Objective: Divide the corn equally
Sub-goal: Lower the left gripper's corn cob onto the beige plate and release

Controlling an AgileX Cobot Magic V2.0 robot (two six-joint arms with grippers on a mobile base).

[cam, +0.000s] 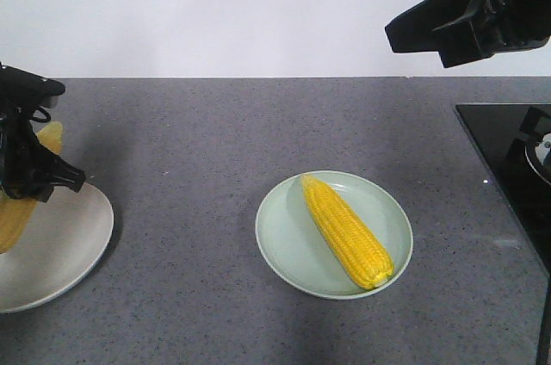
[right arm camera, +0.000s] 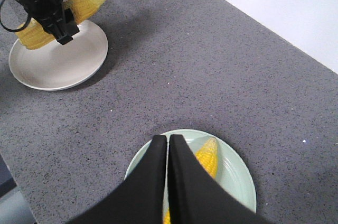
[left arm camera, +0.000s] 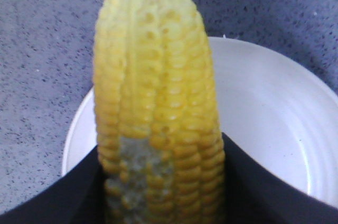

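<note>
The grey speckled desk carried two plates, well apart. A pale green plate sat near the centre of the front view, and a white plate lay at the 9 o'clock edge.

One corn cob lay flat on the green plate, running diagonally from its paler tip at about 11 o'clock to its blunt end at about 5 o'clock. No gripper touched it.

The second corn cob was grasped by the left gripper — the left wrist view showed the two dark fingers pressed against either flank of the cob, with the tapered tip pointing to 12 o'clock away from the camera. This cob sat over the white plate; whether it touched the plate surface could not be determined. In the right wrist view the same cob projected from both sides of the left gripper, above the plate's 12 o'clock rim.

The right gripper hung high at the 1 o'clock corner of the front view, clear of the desk. Its fingers were clenched together with nothing between them — the green plate and its cob appeared directly beyond the fingertips in the wrist view.

A black cooktop occupied the desk at 3 o'clock.
</note>
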